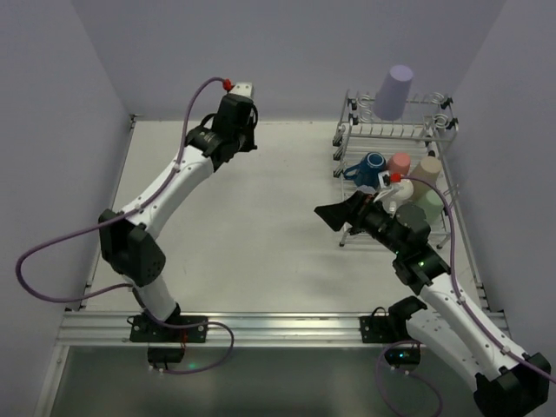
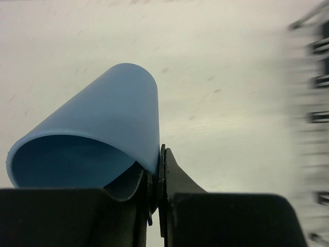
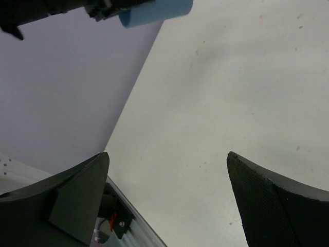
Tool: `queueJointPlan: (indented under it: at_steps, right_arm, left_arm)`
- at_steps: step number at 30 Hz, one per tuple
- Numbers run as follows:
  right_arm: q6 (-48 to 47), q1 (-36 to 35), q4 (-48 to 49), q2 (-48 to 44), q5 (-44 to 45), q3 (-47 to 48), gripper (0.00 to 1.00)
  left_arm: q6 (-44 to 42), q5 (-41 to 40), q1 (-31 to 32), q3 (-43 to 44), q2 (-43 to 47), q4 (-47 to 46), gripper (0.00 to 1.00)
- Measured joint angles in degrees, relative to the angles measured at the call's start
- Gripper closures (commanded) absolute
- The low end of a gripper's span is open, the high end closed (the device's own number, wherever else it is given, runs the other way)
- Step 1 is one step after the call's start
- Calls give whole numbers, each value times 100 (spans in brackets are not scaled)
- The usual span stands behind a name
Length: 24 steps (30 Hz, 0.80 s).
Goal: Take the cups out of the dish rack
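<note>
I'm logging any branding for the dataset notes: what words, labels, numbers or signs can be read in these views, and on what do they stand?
None: no text can be read in any view.
The light-blue tumbler pinched in the left gripper is plain.
The lavender tumbler atop the dish rack is plain too.
Any marks on the arms are too small to read.

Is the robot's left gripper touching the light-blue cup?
Touching. The left wrist view shows the left gripper closed on the wall of the light-blue cup at its rim, with one finger inside and one outside.
</note>
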<state>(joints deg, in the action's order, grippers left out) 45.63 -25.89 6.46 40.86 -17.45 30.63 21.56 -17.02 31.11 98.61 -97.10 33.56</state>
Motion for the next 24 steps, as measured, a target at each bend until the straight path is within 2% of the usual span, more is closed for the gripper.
queueJointPlan:
  at_steps: [4, 8, 13, 19, 24]
  right_arm:
    - [-393, -42, -485, -79, 48, 57, 1]
    - [-625, -164, -706, -87, 101, 118, 1]
    - [-763, -356, -826, -35, 144, 118, 1]
    - [-822, -514, -824, 208, 153, 129, 1]
    - [-831, -577, -826, 304, 179, 136, 1]
  left_arm:
    - [-258, -284, -664, 232, -1102, 1054, 100]
    - [-372, -345, -994, 243, -1744, 1773, 100]
    - [-426, -411, -1128, 256, -1799, 2149, 100]
    - [-474, -260, -1239, 232, -1794, 2142, 100]
    - [-490, 94, -1532, 61, -1788, 2076, 94]
